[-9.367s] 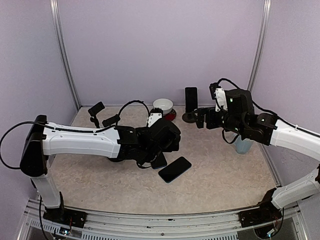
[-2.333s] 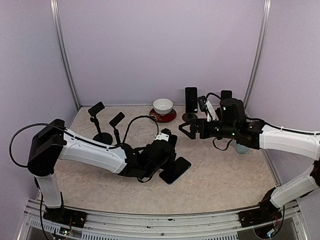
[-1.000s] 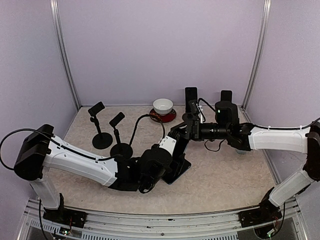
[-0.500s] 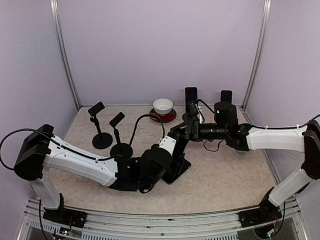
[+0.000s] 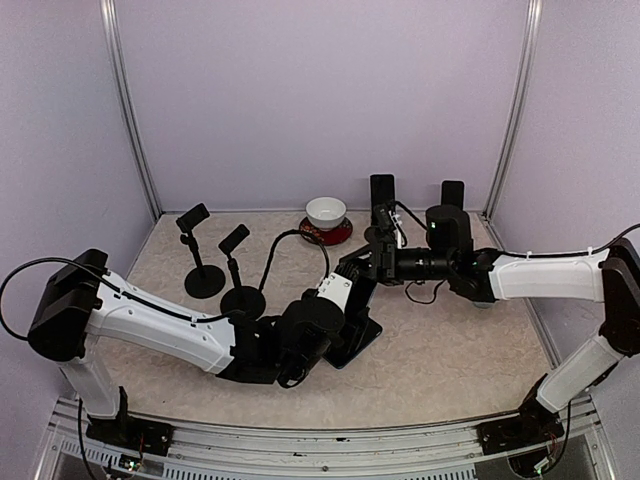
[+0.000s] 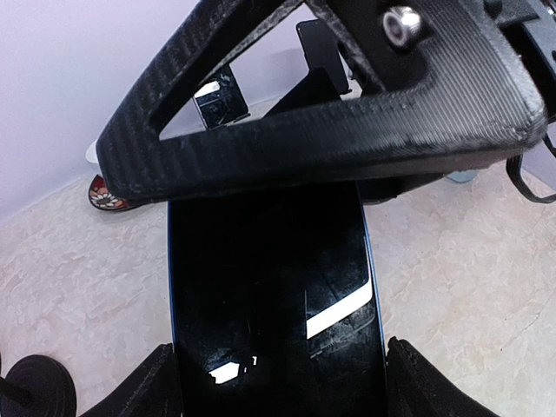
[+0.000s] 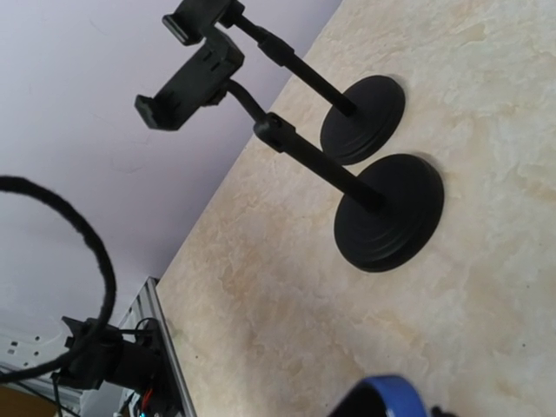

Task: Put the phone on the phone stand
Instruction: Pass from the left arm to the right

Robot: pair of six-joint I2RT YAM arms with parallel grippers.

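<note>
Your left arm (image 5: 170,320) is stretched out long and low across the table (image 5: 450,370), with the wrist down near the middle. The right arm (image 5: 540,275) reaches in from the other side, nearly level, so the two meet mid-table.

The left gripper (image 6: 285,382) has a finger against each long edge of the phone (image 6: 269,295), so it's clamped across the width. The right gripper (image 5: 358,275) sits right at the phone's far end. From the left wrist you can see one of its fingers (image 6: 330,130) crossing over that end, but I can't tell whether it's open or pinching.

The phone is glass up, and its long axis runs straight away from the left wrist toward the back right. It's held up well above mid-table. It's well apart from one phone stand (image 5: 243,298) and a second stand (image 5: 205,282) off to the left.
</note>
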